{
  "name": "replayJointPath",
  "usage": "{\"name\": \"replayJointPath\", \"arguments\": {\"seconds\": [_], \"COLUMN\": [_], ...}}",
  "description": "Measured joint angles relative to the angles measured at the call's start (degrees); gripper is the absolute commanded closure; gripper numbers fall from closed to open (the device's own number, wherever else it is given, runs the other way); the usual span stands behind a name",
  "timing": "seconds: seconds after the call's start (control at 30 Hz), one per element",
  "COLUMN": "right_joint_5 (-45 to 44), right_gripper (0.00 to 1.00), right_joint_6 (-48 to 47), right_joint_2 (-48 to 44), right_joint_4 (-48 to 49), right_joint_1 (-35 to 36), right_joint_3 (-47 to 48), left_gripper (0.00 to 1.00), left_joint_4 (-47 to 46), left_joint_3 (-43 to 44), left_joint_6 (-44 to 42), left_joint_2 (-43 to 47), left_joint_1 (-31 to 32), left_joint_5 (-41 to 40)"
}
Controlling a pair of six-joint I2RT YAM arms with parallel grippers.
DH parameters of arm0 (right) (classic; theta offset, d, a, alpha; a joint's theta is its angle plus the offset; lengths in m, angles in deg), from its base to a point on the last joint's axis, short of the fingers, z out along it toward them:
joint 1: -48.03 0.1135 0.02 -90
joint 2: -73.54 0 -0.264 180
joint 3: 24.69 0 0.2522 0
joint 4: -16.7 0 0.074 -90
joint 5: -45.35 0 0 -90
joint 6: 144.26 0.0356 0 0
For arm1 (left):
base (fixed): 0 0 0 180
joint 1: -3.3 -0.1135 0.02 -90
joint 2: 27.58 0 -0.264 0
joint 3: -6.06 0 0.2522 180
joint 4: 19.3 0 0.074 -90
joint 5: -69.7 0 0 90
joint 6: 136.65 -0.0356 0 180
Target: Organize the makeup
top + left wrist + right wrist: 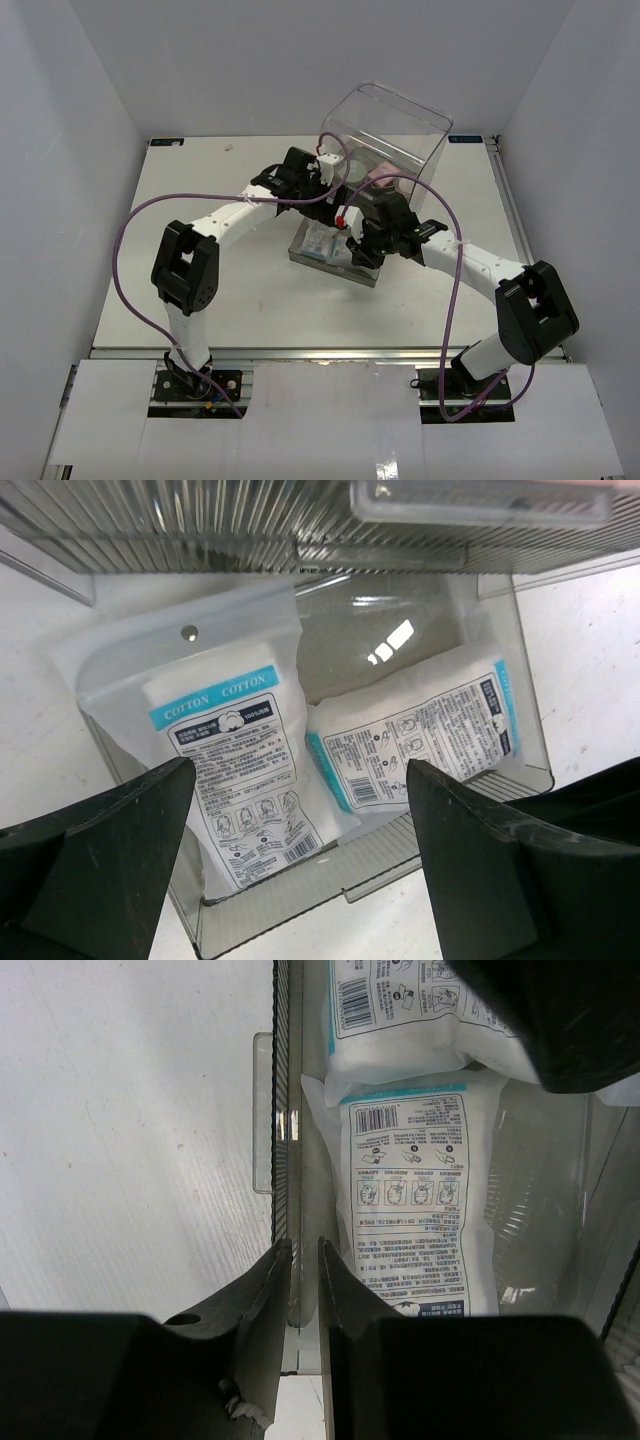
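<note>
Two white-blue cotton sachets (235,760) (420,735) lie side by side in a grey drawer (330,262) pulled out of the clear box (395,130). My left gripper (300,775) is open and empty, hovering above the drawer with both sachets between its fingers. My right gripper (305,1255) is shut on the drawer's front wall (300,1160), one finger outside and one inside next to a sachet (410,1200). The second sachet (400,1010) lies beyond it. Something pink (379,181) shows inside the box. The brushes are out of view.
The clear box stands at the back of the white table (200,190), right behind the drawer. A small clear tab (262,1110) sticks out from the drawer's front. My left gripper's black body (560,1020) hangs over the drawer's far end.
</note>
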Motion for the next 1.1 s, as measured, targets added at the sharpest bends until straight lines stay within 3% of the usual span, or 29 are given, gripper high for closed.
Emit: {"name": "replayJointPath", "arguments": {"seconds": [0.3, 1.1], "right_joint_5": [0.2, 0.4], "right_gripper": [0.77, 0.77], "right_joint_6": [0.0, -0.1], "right_joint_2": [-0.1, -0.1], "right_joint_4": [0.0, 0.0], "right_joint_1": [0.0, -0.5], "right_joint_3": [0.0, -0.7], "left_gripper": [0.03, 0.03], "left_joint_4": [-5.3, -14.1], "left_joint_3": [-2.9, -6.0], "left_joint_6": [3.4, 6.7], "left_joint_2": [1.5, -6.9], "left_joint_1": [-0.1, -0.3], "left_joint_5": [-1.2, -1.9]}}
